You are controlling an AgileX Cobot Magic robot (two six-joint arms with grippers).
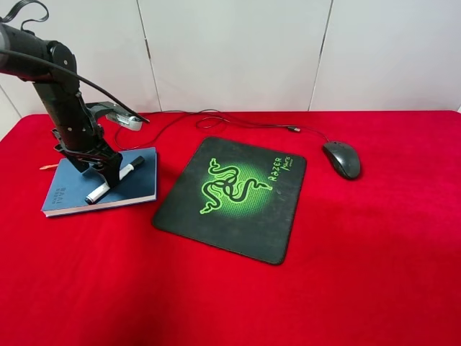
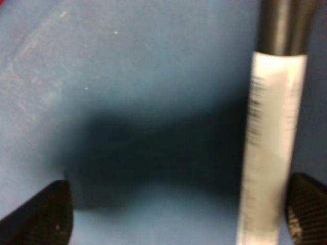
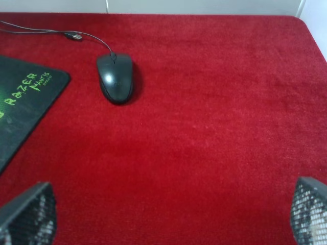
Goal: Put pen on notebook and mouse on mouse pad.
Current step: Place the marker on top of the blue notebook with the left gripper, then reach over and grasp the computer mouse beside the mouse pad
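Note:
The blue notebook (image 1: 75, 189) lies at the left of the red cloth, and its cover (image 2: 127, 76) fills the left wrist view. On it rests the white pen (image 1: 115, 179) with its black cap pointing away; up close the pen (image 2: 271, 143) lies just inside one fingertip. My left gripper (image 1: 108, 171) hovers low over the notebook, open (image 2: 171, 214), with nothing clamped. The black mouse (image 1: 342, 158) sits on the cloth right of the mouse pad (image 1: 234, 198), not on it. My right gripper (image 3: 168, 214) is open, well short of the mouse (image 3: 115, 77).
The mouse's thin cable (image 1: 245, 121) runs along the back of the table behind the pad, ending in a loose plug (image 3: 75, 36). An orange ribbon (image 1: 47, 166) sticks out of the notebook's left side. Red cloth (image 3: 214, 127) stretches between the right gripper and the mouse.

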